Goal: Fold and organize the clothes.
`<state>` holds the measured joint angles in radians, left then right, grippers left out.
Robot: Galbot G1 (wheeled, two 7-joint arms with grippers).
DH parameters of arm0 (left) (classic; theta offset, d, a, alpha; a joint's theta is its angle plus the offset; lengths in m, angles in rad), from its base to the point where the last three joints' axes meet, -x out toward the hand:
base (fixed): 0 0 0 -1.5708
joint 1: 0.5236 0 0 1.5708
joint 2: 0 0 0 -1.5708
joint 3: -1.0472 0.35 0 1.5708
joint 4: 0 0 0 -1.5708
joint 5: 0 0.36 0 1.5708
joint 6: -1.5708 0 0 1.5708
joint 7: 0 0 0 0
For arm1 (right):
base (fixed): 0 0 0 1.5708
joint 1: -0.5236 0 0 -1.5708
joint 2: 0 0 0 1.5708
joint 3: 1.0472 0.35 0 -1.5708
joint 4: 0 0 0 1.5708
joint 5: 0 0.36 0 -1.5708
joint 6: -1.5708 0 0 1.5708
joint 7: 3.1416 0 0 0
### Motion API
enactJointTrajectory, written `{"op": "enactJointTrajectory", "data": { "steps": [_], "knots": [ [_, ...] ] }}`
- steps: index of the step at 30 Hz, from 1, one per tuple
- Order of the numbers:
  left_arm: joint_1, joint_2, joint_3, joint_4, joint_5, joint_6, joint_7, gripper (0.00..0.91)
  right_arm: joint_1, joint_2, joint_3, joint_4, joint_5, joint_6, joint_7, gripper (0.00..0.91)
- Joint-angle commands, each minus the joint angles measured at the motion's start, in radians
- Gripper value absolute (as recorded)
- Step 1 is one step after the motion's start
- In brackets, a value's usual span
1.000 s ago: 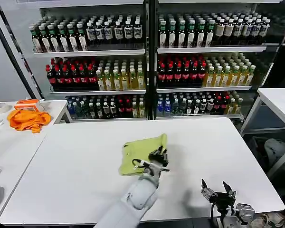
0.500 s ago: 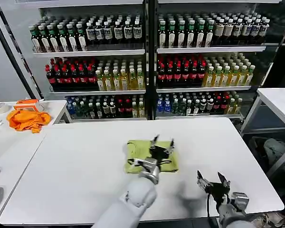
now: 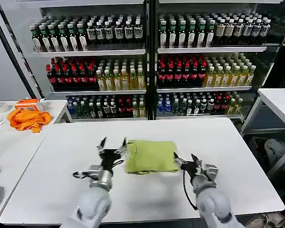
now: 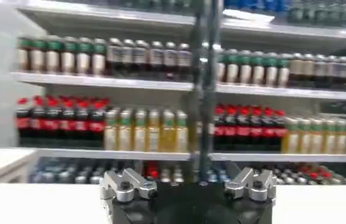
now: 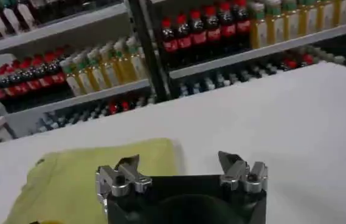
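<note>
Left end effector (image 3: 113, 148) spread apart, empty, just left of the folded T-shirt (image 3: 151, 156) at mid-table (image 3: 57, 185); right end effector (image 3: 186, 163) likewise apart, just right. Risk — snagging an edge, undoing the fold. From the right wrist, shirt (image 5: 93, 179) visible; from the left, just bottle shelves (image 4: 179, 85).

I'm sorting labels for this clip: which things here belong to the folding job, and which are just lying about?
Job: folded yellow-green T-shirt; left gripper and right gripper, both open, flanking it.
Lying about: orange cloth heap on the side table; bottles on shelves.
</note>
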<state>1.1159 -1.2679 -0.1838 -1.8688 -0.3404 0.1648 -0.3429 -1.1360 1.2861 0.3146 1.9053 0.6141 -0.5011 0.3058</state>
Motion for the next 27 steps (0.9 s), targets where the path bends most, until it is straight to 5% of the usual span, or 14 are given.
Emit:
{"op": "enactJointTrajectory", "data": {
  "steps": [1,9,12,13,14,15,27],
  "knots": [
    [0.205,0.067,-0.172,-0.123,-0.024,-0.036,-0.003,0.907,0.228,0.077,-0.116,-0.256,-0.018,0.006,0.017,0.907],
    [0.230,0.070,-0.179,-0.142,-0.026,-0.039,-0.003,0.907,0.205,0.107,-0.102,-0.318,-0.055,0.034,0.002,0.907],
    [0.237,0.074,-0.180,-0.145,-0.027,-0.039,-0.003,0.907,0.184,0.113,-0.099,-0.317,-0.057,0.050,-0.001,0.464],
    [0.238,0.074,-0.179,-0.146,-0.027,-0.040,-0.003,0.907,0.179,0.115,-0.097,-0.317,-0.059,0.056,-0.004,0.202],
    [0.238,0.074,-0.178,-0.146,-0.027,-0.040,-0.003,0.907,0.170,0.117,-0.095,-0.315,-0.062,0.064,-0.006,0.050],
    [0.239,0.074,-0.178,-0.148,-0.027,-0.039,-0.003,0.907,0.168,0.118,-0.094,-0.315,-0.062,0.067,-0.007,0.000],
    [0.237,0.077,-0.173,-0.150,-0.030,-0.037,-0.002,0.907,0.133,0.121,-0.072,-0.305,-0.069,0.094,-0.015,0.000]
  ]
}}
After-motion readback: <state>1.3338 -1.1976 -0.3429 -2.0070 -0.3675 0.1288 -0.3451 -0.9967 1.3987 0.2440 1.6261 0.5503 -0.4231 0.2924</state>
